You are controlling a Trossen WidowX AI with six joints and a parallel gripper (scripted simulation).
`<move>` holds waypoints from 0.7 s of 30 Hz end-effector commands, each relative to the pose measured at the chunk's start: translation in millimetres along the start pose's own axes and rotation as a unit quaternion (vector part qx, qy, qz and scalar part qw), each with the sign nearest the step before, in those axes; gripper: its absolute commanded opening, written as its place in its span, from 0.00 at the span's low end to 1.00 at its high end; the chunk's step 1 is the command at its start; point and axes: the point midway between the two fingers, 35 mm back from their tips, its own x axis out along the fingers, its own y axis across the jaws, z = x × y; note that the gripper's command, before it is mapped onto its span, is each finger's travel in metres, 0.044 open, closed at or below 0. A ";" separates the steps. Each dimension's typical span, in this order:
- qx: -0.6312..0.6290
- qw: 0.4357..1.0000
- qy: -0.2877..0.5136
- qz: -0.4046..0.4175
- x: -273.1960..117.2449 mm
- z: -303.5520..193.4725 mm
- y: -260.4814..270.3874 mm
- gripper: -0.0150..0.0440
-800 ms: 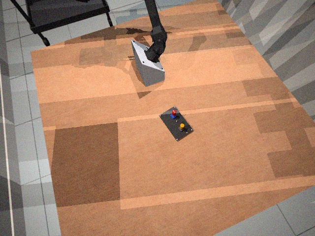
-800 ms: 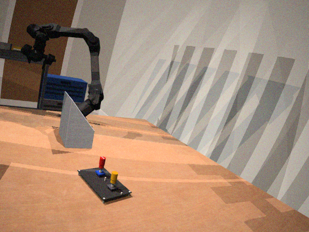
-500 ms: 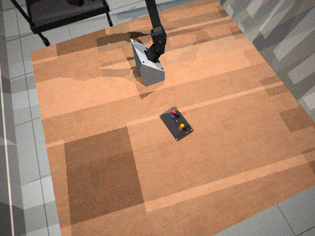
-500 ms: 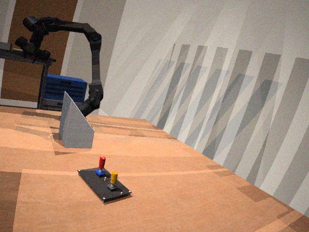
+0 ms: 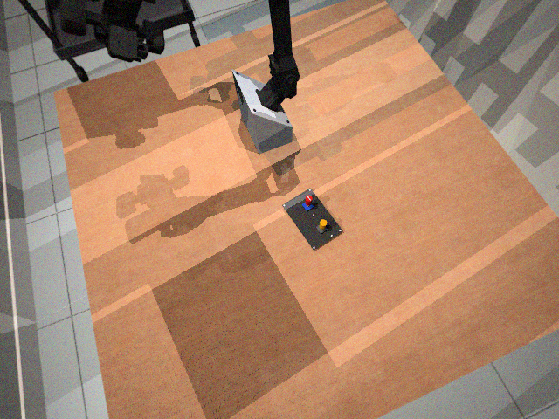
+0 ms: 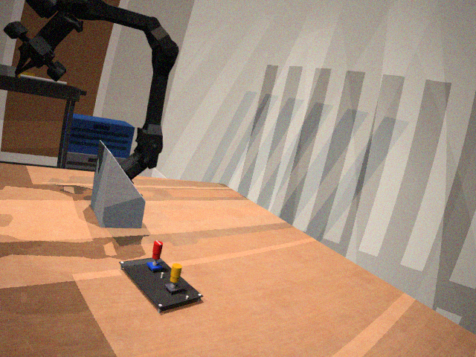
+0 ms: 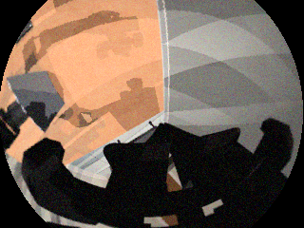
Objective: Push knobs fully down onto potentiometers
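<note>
Near the middle of the worktop [image 5: 406,279] [image 6: 277,307] [image 7: 81,62], the black circuit board [image 5: 300,221] [image 6: 143,282] stands level on its short legs. Two potentiometers are mounted on it: a blue potentiometer [image 5: 307,208] [image 6: 154,266] carrying the red knob [image 5: 308,198] [image 6: 157,249], and a dark grey potentiometer [image 5: 320,230] [image 6: 172,288] carrying the yellow knob [image 5: 323,223] [image 6: 175,272]. Both knobs sit high on their shafts. In the exterior view, a space shows between the underside of each knob and the potentiometer below it; neither knob is seated. The red knob bears a white mark on its top face. Small pale parts stand on the board between and beside the potentiometers, and light fasteners mark its corners.

My hand [image 5: 130,47] [image 6: 18,71] [image 7: 162,125] is closed, with nothing gripped between its fingers. It is raised well apart from the board and touches neither knob. My arm [image 5: 281,37] [image 6: 157,92] is mounted on the sloping face of a grey wedge-shaped stand [image 5: 266,128] [image 6: 115,195] [image 7: 38,85], which rests on the worktop. Beyond the worktop edge stand a dark side table [image 5: 175,17] [image 6: 65,134] and a blue cabinet [image 6: 101,132].
</note>
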 end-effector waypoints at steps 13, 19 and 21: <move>-0.064 0.982 -0.176 0.038 -93.7 245.2 111.5 0.25; -0.093 0.967 -0.217 0.101 -120.1 307.4 195.5 0.25; -0.101 0.961 -0.225 0.126 -127.1 322.5 226.6 0.25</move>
